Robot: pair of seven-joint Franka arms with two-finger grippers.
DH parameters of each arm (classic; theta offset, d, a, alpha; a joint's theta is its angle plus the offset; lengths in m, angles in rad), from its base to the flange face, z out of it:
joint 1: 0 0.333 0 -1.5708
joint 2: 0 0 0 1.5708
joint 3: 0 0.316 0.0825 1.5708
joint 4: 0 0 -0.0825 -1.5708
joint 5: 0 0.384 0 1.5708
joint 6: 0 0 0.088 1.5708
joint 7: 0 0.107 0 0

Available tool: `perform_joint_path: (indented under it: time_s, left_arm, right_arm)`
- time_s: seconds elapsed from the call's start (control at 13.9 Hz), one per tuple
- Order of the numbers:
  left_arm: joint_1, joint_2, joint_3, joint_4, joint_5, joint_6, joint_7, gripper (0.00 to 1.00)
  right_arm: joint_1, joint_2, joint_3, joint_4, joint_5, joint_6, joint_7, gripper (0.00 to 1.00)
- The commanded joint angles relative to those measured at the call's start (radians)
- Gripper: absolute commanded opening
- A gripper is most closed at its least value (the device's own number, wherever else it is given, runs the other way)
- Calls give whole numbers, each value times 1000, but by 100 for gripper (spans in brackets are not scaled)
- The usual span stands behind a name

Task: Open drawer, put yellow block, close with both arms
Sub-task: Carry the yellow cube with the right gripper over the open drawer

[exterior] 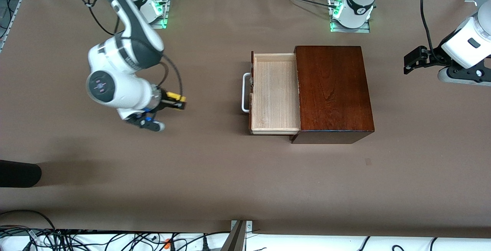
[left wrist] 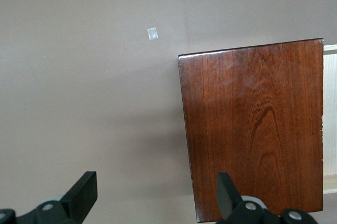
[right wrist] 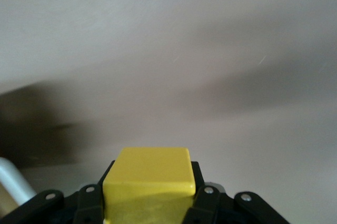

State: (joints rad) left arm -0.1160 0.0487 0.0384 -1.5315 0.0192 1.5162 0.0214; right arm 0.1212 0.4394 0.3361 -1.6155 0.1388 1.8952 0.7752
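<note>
Drawer [exterior: 275, 92]: pulled out of mahogany box [exterior: 332, 88], tray bare.
Yellow block [exterior: 173, 96]: clamped in right gripper [exterior: 175, 101], above table toward right arm's end.
Left gripper [exterior: 411, 60]: fingers wide, holding nothing, waiting beside box.

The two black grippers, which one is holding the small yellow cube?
The right gripper, over bare table toward the right arm's end, is shut on the small yellow cube; the left gripper hangs open, holding nothing.

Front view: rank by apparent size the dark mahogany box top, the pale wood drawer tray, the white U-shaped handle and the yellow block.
1. Glossy dark mahogany box top
2. Pale unfinished-wood drawer tray, pulled open
3. White U-shaped bar handle
4. Small yellow block, gripped in the right pincer above the table, so nearer the camera; it may look slightly enlarged.
</note>
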Motion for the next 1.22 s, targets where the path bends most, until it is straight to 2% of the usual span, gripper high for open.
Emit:
perform_joint_path:
  time_s: [0.0, 0.29, 0.58, 0.93, 1.15]
  left_arm:
    - [1, -18, -5, -15, 10, 7, 17, 100]
    - [-1, -16, -6, -16, 10, 5, 15, 100]
    - [-1, -15, -6, -15, 10, 7, 14, 100]
    - [-10, -12, -6, -15, 10, 4, 2, 100]
    - [-7, -9, -6, -9, 10, 4, 5, 100]
  right_arm:
    - [98, 38, 6, 87, 47, 2, 275, 17]
    - [279, 42, 4, 160, 50, 14, 667, 17]
    - [397, 84, 3, 167, 44, 194, 1017, 18]
    - [504, 165, 0, 167, -82, 286, 1209, 18]
    - [518, 208, -2, 167, -152, 292, 1324, 18]
